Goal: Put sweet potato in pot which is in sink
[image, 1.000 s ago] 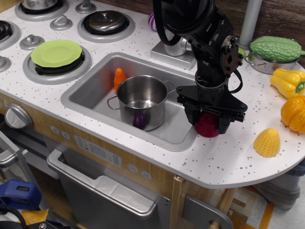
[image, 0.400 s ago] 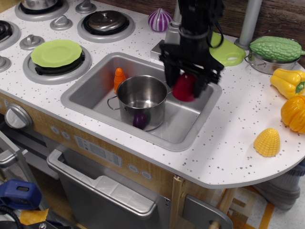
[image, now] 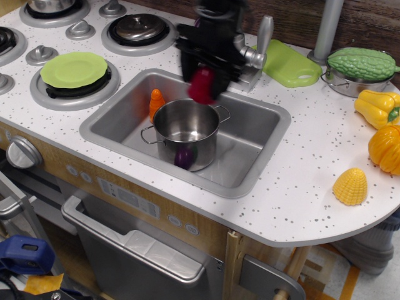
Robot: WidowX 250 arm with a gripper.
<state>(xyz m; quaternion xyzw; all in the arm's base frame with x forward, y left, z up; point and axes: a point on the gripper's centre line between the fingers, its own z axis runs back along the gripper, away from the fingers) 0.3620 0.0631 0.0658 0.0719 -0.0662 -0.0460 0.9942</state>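
The sink [image: 247, 169] occupies frame centre, with the pot [image: 185, 132] inside it at left. The blurred tool [image: 203, 70], closed on the sweet potato [image: 202, 85], hangs above the pot's far rim. Step in hand: transport. Next: centre over the pot, lower, release.

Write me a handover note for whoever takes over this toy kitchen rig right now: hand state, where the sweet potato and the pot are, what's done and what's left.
Hand: shut on the glossy dark red sweet potato, held in the air above the far rim of the shiny steel pot; the picture is motion-blurred.
Pot: upright in the grey metallic sink, apparently empty. A small purple oval toy lies against its front, an orange carrot-like toy behind it.
Done: sweet potato picked up and carried over the sink.
Left: centre it over the pot, lower, release.
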